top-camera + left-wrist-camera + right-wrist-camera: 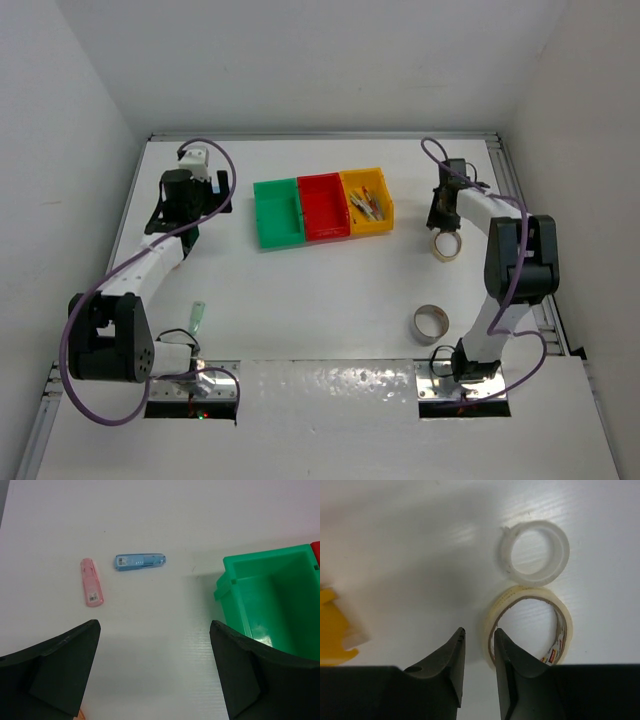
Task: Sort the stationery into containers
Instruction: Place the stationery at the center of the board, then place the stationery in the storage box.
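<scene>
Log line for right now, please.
left end effector open, empty | pink piece, blue piece loose beside green bin | right end effector straddling wall of beige tape roll, grip unconfirmed | clear roll adjacent

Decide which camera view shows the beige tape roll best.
Right wrist view: the beige tape roll is large and close, its wall between the fingers of the right end effector. Top external shows it small by that end effector; left wrist does not show it.
</scene>
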Robot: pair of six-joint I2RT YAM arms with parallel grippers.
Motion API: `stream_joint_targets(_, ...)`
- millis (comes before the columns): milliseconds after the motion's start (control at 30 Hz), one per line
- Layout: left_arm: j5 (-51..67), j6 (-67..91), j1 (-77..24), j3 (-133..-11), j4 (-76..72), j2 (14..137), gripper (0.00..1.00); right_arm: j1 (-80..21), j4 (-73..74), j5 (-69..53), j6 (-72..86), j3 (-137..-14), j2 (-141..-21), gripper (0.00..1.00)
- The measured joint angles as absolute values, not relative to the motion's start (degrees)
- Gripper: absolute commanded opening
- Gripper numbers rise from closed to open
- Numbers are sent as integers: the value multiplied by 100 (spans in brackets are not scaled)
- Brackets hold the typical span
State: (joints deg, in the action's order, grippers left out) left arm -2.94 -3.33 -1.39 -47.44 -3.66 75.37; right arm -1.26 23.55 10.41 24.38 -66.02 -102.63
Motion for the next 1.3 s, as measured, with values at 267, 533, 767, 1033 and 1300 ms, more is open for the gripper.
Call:
stream_joint_targets(267, -298, -287, -139, -4703, -373, 7520, 89, -126, 2519, 1133, 2447, -6246, -10639, 23)
stream_joint_targets(533, -307, -259, -139, -4703, -408, 7518, 89, -248, 2464, 1140, 2204, -6147, -10549, 0)
stream_joint_targets(767, -377, -161, -139, -4687, -440, 7518, 89, -1372, 2650, 1258, 1092, -6943, -9706, 0)
stream_joint_targets(1033, -447, 40, -139, -4635, -482, 7502, 89, -2860, 1822, 169, 362, -9006, -10372, 0)
stream_joint_targets(1300, -609, 56, -102, -4449, -489, 7295, 89, -3352, 1789, -355, 305, -9762, -12044, 0)
